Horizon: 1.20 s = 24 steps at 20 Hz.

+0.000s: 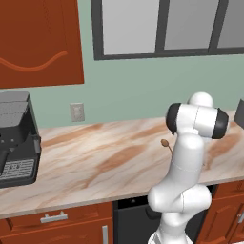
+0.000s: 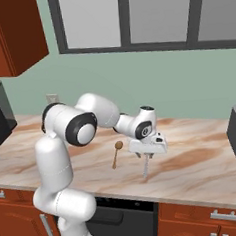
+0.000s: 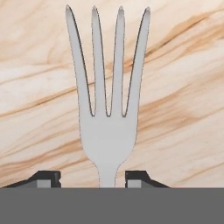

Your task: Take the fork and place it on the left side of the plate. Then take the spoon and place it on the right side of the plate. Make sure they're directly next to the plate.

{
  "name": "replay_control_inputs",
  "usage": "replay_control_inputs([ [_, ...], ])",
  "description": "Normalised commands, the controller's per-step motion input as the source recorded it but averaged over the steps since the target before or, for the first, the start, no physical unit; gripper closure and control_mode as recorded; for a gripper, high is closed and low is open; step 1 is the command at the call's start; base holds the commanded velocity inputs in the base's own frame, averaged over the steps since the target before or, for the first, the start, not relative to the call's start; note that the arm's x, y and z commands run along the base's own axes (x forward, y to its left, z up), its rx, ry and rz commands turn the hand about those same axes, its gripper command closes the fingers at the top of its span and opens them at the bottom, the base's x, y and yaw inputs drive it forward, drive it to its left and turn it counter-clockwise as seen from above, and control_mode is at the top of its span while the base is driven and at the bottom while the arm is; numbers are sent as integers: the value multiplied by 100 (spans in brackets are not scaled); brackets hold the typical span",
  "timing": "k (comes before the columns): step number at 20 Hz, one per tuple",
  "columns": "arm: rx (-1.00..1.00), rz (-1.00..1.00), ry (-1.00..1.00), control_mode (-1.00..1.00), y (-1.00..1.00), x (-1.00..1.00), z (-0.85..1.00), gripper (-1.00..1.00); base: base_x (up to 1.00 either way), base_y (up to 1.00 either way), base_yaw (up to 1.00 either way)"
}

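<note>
The white arm rises from its base, bends at a dark-jointed elbow and reaches forward and down, its wrist turned so the gripper (image 2: 144,158) points straight at the counter. In the hand view the two dark fingertips (image 3: 47,178) stand a narrow gap apart, one on each side of the fork (image 3: 107,96) neck between them.

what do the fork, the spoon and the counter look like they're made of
Fork: likely metal, with a smooth, pale silver-grey, even sheen.
Spoon: probably wood, matte tan-brown; too small to show grain.
Counter: polished stone or marble look, cream with brown veining; being rendered, it could be laminate.
</note>
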Motion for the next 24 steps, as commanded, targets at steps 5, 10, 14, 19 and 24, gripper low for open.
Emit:
replay_control_inputs([
  [5, 0, -4, 8, -100, 0, -39, -32, 100, 0, 0, 0],
  [10, 0, -8, 4, -100, 0, -42, -28, 100, 0, 0, 0],
  [14, 3, -6, 1, -100, 0, -33, -12, 100, 0, 0, 0],
  [19, 1, -1, 0, -100, 2, -26, 16, 100, 0, 0, 0],
  [24, 0, 0, 0, -100, 9, -27, 35, 100, 0, 0, 0],
])
